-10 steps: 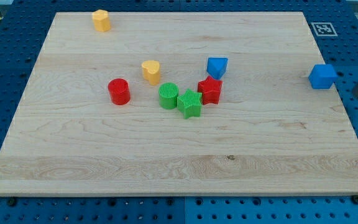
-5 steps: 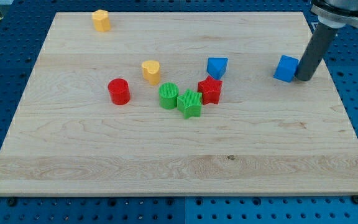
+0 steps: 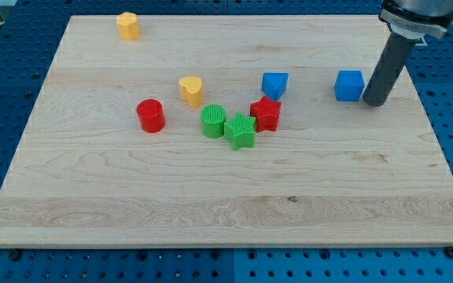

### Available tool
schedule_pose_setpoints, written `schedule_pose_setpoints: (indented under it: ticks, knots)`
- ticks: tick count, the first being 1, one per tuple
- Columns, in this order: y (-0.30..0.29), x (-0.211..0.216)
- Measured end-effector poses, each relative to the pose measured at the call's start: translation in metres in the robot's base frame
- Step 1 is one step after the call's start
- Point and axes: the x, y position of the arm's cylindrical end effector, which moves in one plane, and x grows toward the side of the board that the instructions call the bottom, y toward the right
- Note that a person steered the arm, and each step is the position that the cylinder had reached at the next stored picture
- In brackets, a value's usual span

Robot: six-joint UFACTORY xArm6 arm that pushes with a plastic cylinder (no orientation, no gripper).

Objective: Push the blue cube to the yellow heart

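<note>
The blue cube (image 3: 350,85) sits on the wooden board at the view's right. My tip (image 3: 373,102) stands just to the cube's right, close to it or touching its side. The yellow heart (image 3: 191,90) lies left of the board's middle, far to the cube's left. A second blue block (image 3: 274,83), with an angled shape, lies between the cube and the heart.
A red star (image 3: 266,113), a green star (image 3: 241,130) and a green cylinder (image 3: 213,121) cluster below the heart's right. A red cylinder (image 3: 151,115) sits left of them. A yellow block (image 3: 128,25) lies at the top left. The board's right edge (image 3: 427,118) is near my tip.
My tip came in from the right edge and pushed the blue cube leftward onto the board; the cube has moved left from the board's right edge. The other blocks have not moved.
</note>
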Motion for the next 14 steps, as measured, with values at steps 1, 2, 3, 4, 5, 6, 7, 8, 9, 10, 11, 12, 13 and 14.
schedule_pose_setpoints:
  ticks: [1,2,3,4,5,6,7,8,9,10,11,12,13,14]
  knots:
    - [-0.018,-0.008]
    - [-0.042,-0.022]
    - [-0.063,-0.039]
    - [-0.067,-0.046]
    - [-0.049,-0.049]
    - [-0.039,-0.089]
    - [-0.039,-0.098]
    - [-0.044,-0.098]
    - [-0.08,-0.097]
    - [-0.11,-0.091]
    - [-0.08,-0.083]
    - [-0.054,-0.059]
    - [-0.059,-0.059]
    - [-0.059,-0.057]
